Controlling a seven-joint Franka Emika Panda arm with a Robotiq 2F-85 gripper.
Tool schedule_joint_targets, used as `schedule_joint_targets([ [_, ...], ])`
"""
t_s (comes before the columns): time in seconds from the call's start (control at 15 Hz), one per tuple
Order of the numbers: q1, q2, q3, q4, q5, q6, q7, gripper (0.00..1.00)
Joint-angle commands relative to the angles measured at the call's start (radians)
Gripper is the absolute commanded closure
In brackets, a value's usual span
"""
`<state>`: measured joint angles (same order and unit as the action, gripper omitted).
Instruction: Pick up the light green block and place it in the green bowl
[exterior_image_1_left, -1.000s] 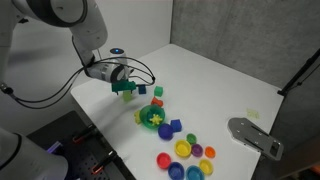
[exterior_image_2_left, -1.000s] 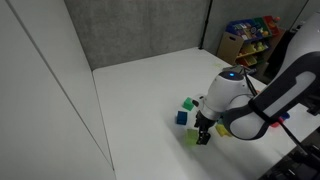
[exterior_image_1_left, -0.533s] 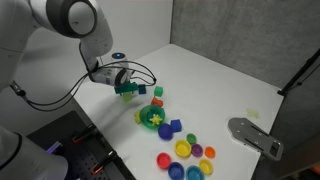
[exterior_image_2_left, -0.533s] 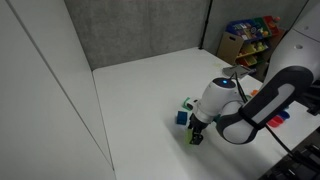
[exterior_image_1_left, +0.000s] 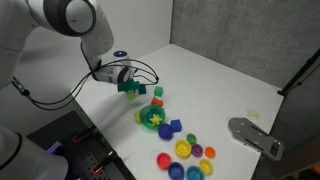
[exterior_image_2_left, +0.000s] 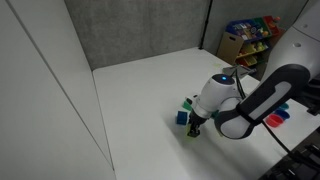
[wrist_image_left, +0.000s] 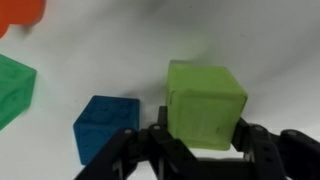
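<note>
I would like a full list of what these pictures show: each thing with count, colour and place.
table: one, white, under everything
light green block: one, pale lime, middle of wrist view
blue cube: one, blue, beside that block
darker green cube: one, green, left edge of wrist view
green bowl: one, green, on the table
round bowls: several, yellow, red, blue, grouped on the table
arm: one, white, over the table
hand: one, dark, flanking the light green block; grip unclear
</note>
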<state>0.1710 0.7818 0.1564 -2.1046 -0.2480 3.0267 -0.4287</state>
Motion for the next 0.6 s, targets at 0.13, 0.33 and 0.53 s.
schedule_joint_targets([
  [0.13, 0.025, -0.169, -0.079, -0.057, -0.023, -0.042, 0.101, 0.69],
  [0.33, 0.032, -0.255, -0.136, -0.100, -0.031, -0.062, 0.135, 0.69],
  [0.53, 0.025, -0.328, -0.199, -0.150, -0.044, -0.078, 0.162, 0.69],
])
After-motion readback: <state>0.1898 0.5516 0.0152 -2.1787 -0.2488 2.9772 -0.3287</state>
